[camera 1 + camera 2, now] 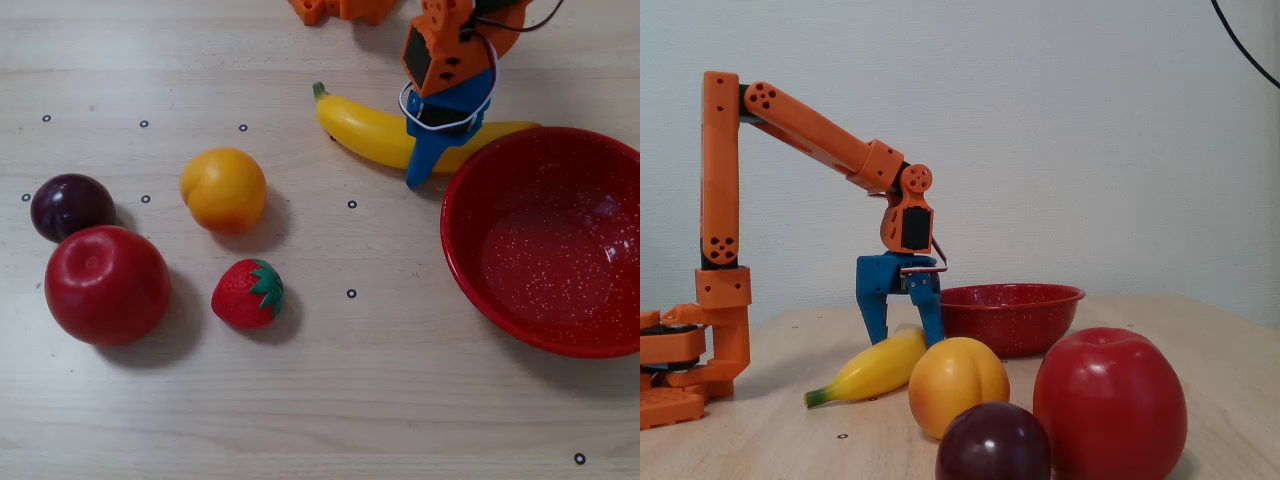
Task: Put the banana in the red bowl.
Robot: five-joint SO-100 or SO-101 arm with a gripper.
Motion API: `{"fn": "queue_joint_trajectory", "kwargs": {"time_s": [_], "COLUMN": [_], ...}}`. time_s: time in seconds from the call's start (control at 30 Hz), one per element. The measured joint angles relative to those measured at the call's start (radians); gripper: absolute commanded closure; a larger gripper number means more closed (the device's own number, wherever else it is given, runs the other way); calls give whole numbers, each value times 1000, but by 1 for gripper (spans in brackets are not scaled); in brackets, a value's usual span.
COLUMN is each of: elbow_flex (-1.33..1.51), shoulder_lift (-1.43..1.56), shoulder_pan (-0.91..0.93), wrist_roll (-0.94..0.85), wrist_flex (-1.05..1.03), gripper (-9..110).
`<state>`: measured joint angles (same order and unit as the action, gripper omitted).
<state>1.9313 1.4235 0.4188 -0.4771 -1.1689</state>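
The yellow banana (365, 130) lies on the table just left of the red bowl (452, 235) in the overhead view, green stem pointing left. My blue gripper (440, 150) is lowered over the banana's right half, one finger on each side of it. In the fixed view the gripper (905, 338) stands open with its fingers (876, 318) apart, straddling the banana (875, 368), which rests on the table. The red bowl (1010, 315) sits empty right behind it.
A round orange-yellow fruit (223, 188), a strawberry (248, 293), a big red apple (107, 284) and a dark plum (70, 205) stand to the left in the overhead view. The orange arm base (690, 370) stands at the left in the fixed view.
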Motion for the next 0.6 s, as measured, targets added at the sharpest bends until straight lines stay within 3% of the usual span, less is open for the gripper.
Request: {"fn": "queue_joint_trajectory", "kwargs": {"time_s": [0.23,0.6], "elbow_flex": [-6,-31], "shoulder_lift": [0,21], "shoulder_pan": [0,2], "wrist_roll": [-17,-41], "wrist_flex": [-14,-275], "gripper": [101,101]}}
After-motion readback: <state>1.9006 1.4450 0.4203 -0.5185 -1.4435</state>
